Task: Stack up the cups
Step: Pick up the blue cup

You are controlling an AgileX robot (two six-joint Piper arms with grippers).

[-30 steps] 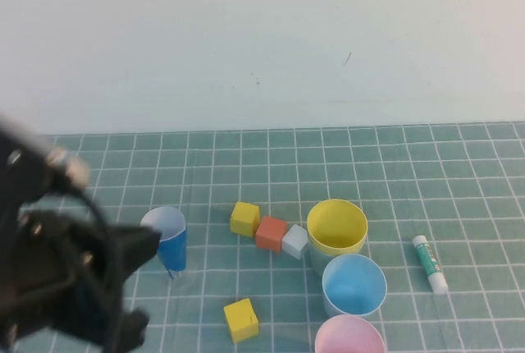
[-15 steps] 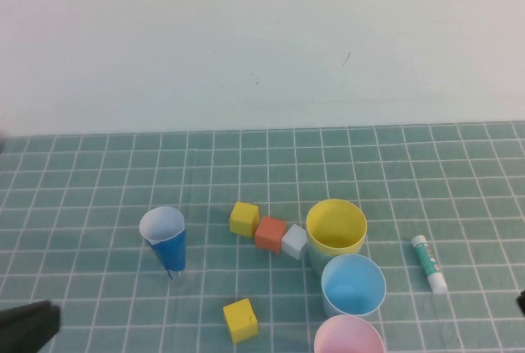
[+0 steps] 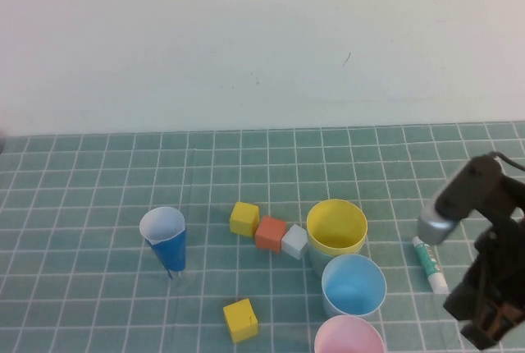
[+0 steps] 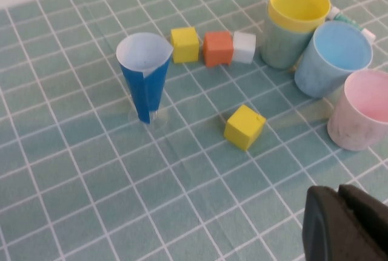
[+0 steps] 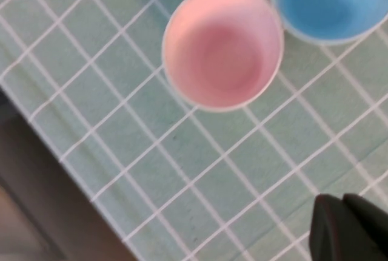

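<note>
Three of the cups stand close together at the right front. A yellow cup (image 3: 336, 226) sits inside a pale green cup (image 4: 280, 47). In front of them stand a light blue cup (image 3: 353, 285) and a pink cup (image 3: 349, 336). My right gripper (image 5: 347, 221) is shut and empty, hanging above the mat beside the pink cup (image 5: 222, 45) and the light blue cup (image 5: 330, 3). Its arm (image 3: 484, 263) shows at the right edge. My left gripper (image 4: 342, 215) is shut and empty, high over the mat in front of the pink cup (image 4: 362, 112). It is out of the high view.
A narrow dark blue cone cup (image 3: 164, 238) stands at the left. A yellow cube (image 3: 244, 217), an orange cube (image 3: 271, 233) and a white cube (image 3: 294, 240) lie in a row. Another yellow cube (image 3: 240, 318) lies in front. A glue stick (image 3: 429, 263) lies right of the cups.
My left arm has drawn back out of the high view at the lower left. My right arm has come into view at the right, beside the cups.
</note>
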